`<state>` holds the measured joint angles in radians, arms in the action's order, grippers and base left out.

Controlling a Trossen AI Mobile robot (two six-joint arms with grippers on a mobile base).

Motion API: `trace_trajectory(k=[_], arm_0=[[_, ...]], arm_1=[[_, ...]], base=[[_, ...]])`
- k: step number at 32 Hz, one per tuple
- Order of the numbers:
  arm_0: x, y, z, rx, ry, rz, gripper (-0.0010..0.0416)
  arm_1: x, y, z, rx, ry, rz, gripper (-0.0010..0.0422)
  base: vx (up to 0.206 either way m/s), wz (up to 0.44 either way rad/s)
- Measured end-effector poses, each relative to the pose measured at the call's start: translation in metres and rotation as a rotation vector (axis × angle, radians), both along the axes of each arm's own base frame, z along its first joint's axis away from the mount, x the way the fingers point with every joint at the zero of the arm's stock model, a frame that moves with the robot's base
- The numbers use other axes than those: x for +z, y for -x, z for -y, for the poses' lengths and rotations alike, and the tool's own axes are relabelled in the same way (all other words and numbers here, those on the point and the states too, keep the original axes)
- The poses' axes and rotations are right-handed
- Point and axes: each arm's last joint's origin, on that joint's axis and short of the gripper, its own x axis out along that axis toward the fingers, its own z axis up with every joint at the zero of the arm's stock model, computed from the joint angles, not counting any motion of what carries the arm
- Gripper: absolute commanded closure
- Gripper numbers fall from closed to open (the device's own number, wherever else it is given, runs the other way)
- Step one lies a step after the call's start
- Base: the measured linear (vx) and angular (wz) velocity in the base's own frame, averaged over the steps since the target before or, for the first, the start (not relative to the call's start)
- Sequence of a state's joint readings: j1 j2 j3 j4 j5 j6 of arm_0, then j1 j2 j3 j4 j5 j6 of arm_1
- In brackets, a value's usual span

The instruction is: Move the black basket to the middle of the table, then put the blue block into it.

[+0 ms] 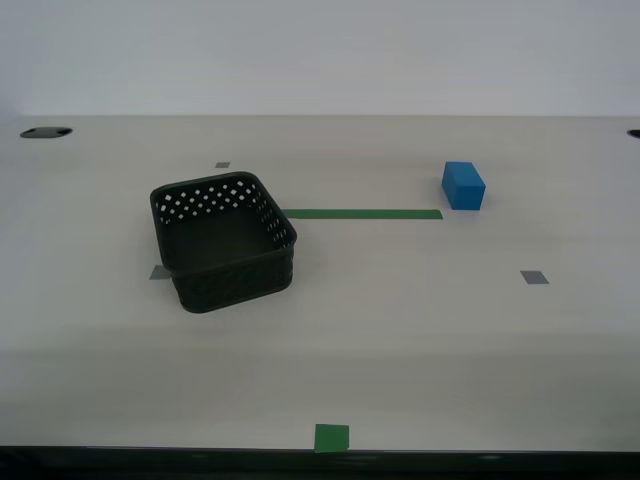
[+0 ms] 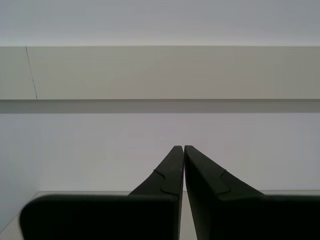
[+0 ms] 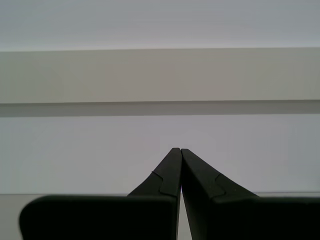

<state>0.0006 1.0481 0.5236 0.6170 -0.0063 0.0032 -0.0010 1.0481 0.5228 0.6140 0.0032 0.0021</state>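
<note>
The black basket (image 1: 224, 240) stands on the table (image 1: 400, 330) toward the exterior view's left, empty, its perforated walls showing. The blue block (image 1: 464, 186) lies toward the exterior view's right, just past the end of a green tape strip (image 1: 361, 214). Neither arm appears in the exterior view. My first gripper (image 3: 179, 150) is shut, its fingertips meeting, and it points at a pale wall with nothing held. My second gripper (image 2: 183, 147) is likewise shut and empty, facing the same kind of wall. Neither wrist view shows the basket or the block.
Small grey tape squares (image 1: 534, 277) and a green tape square (image 1: 332, 437) near the front edge mark the tabletop. A dark cable hole (image 1: 45, 132) sits at the far edge on the exterior view's left.
</note>
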Motion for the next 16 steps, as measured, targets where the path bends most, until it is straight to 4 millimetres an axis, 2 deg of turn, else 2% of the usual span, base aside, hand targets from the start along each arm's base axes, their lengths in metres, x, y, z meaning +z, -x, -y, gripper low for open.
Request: trace_trajectory(k=[16], arm_0=[[0.0000,0.0000,-0.0001,0.000,0.000,0.000,0.0405]], arm_1=[[0.0000,0.0000,0.0000,0.000,0.000,0.000,0.0412]], base=[[0.000,0.000]])
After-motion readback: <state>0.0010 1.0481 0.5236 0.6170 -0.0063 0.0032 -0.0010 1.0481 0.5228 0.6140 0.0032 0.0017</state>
